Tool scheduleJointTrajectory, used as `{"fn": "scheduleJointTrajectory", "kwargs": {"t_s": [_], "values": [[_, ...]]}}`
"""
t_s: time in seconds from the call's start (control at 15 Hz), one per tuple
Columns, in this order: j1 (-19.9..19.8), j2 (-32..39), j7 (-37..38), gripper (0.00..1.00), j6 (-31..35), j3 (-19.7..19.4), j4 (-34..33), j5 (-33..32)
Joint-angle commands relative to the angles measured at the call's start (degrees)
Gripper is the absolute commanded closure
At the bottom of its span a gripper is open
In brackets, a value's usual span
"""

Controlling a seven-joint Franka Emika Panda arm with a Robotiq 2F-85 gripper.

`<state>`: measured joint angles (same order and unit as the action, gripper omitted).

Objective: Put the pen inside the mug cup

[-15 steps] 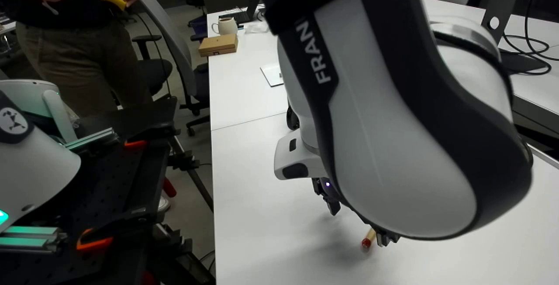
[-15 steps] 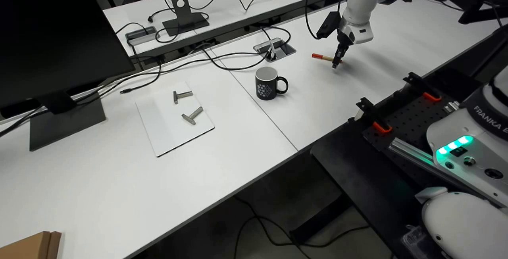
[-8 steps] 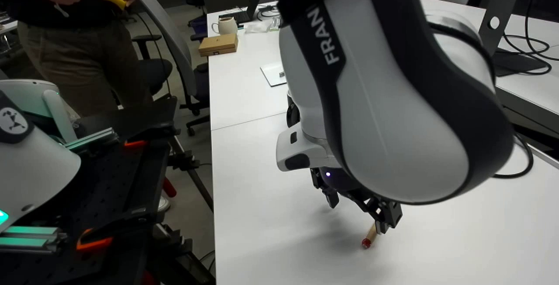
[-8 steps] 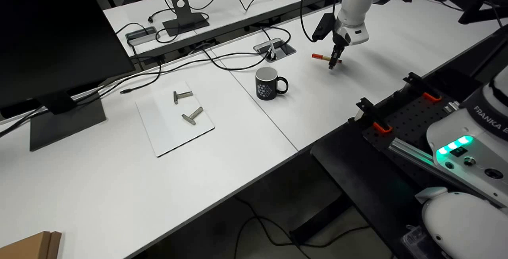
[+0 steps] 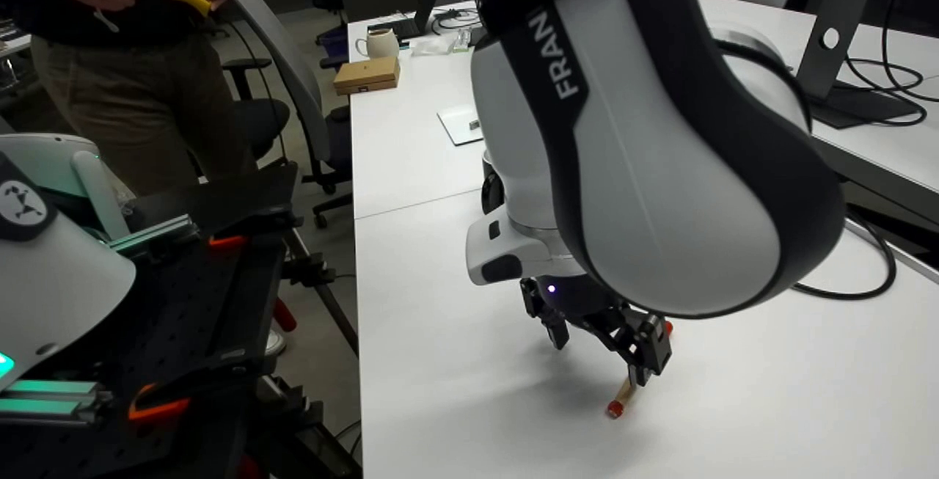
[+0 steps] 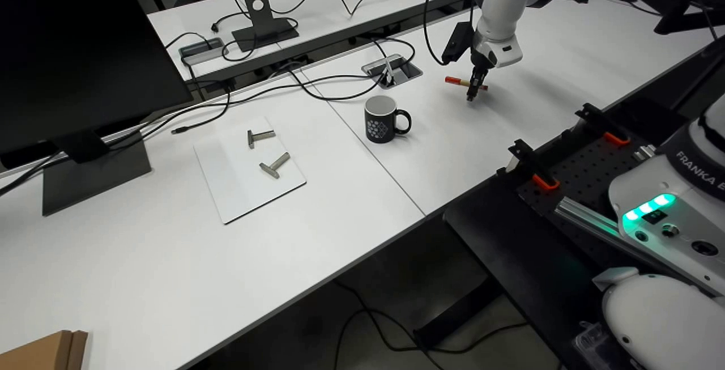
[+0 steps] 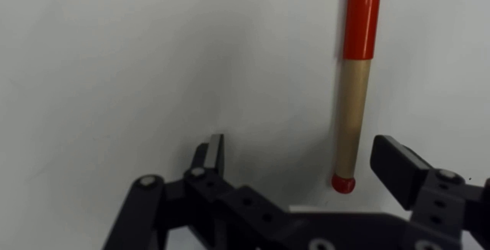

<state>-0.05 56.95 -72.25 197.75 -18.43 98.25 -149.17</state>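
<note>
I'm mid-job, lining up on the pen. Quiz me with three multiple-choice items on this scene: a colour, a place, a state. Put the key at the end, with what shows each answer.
1. What is the main outside colour of the mug?
A. yellow
B. black
C. green

2. Where is the pen?
A. inside the mug
B. underneath the mug
C. on the white table

3. How does the gripper stand?
A. open
B. shut on the pen
C. shut on the mug

Key:
1. B, since an exterior view shows its dark body with a pale pattern.
2. C, since both exterior views show it lying there, apart from the mug.
3. A, since the wrist view shows the jaws wide apart, with a gap on each side of the pen.
</note>
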Motion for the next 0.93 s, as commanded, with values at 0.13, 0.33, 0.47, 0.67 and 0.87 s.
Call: {"fn": "scheduleJointTrajectory", "kwargs": {"t_s": [0.13, 0.33, 0.47, 0.67, 0.87], "values": [[0.9, 1.5, 1.9, 0.39, 0.7, -1.5, -2.5, 0.0], [0.6, 1.5, 2.2, 0.62, 0.7, -1.4, -2.9, 0.0], [0.7, 1.5, 2.6, 0.77, 0.7, -1.4, -3.1, 0.0], [0.6, 1.5, 2.6, 1.00, 0.7, -1.3, -3.4, 0.0], [0.6, 1.6, 2.6, 1.00, 0.7, -1.3, -3.5, 0.0]]}}
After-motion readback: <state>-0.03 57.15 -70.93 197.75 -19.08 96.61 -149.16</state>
